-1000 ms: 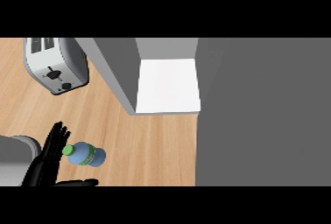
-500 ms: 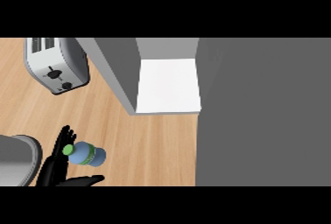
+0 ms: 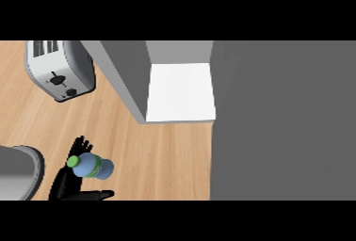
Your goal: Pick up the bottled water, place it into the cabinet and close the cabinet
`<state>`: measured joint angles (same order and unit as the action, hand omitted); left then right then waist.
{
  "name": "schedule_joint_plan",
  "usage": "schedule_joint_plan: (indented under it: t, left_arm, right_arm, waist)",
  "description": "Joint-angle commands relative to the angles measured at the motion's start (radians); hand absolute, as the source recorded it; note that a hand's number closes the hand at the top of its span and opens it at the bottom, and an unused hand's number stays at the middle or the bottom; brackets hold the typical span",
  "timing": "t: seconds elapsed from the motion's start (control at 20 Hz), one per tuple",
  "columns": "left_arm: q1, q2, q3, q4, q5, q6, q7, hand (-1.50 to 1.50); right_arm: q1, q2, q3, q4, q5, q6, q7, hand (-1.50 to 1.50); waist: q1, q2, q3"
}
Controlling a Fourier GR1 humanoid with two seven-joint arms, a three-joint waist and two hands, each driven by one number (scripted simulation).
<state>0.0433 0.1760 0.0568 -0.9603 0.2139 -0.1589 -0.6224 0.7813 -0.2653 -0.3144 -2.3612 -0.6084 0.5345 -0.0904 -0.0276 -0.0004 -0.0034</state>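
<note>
1. The wooden worktop fills the left and middle of the head view.
2. The bottled water is near the bottom left of the worktop. It is blue with a green cap, and we see its side, with the cap to the left.
3. A black hand is right beside the bottle on its left side. I cannot tell for sure which hand it is, but it looks like the left one.
4. Its fingers point up past the bottle and look straight. Its thumb sticks out to the right, below the bottle. The fingers are spread, not curled round the bottle.
5. The cabinet is above and to the right of the bottle, well apart from it. It is open and white inside.
6. A silver toaster sits at the top left.
7. A grey round thing shows at the left edge, next to the hand.
</note>
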Motion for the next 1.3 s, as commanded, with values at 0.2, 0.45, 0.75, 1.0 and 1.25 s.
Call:
schedule_joint_plan:
  t: [0.2,0.45,0.75,1.0,1.25]
  left_arm:
    - [-0.083,-0.005,0.047,0.166,0.07,-0.157,-0.082,1.5]
    - [-0.148,-0.01,0.084,0.213,0.126,-0.235,-0.096,1.5]
    - [-0.149,-0.005,0.057,0.187,0.079,-0.221,-0.143,1.5]
    - [-0.243,0.002,0.126,0.291,0.121,-0.197,-0.151,1.5]
    - [-0.224,0.008,0.117,0.235,0.111,-0.169,-0.157,1.5]
  right_arm:
    - [0.103,0.037,0.003,-0.217,-0.121,-0.041,0.05,-1.5]
    - [0.109,0.004,-0.054,-0.174,-0.149,0.0,0.013,-1.5]
    - [0.136,0.018,-0.055,-0.185,-0.127,0.012,-0.002,-1.5]
    - [0.083,-0.026,-0.05,-0.214,-0.165,-0.058,0.044,-1.5]
    - [0.104,0.004,-0.062,-0.182,-0.151,-0.025,0.01,-1.5]
  waist:
    - [0.002,-0.001,0.0]
    - [0.004,-0.002,0.002]
    - [0.006,-0.003,0.002]
    - [0.009,0.003,0.0]
    - [0.017,-0.001,0.002]
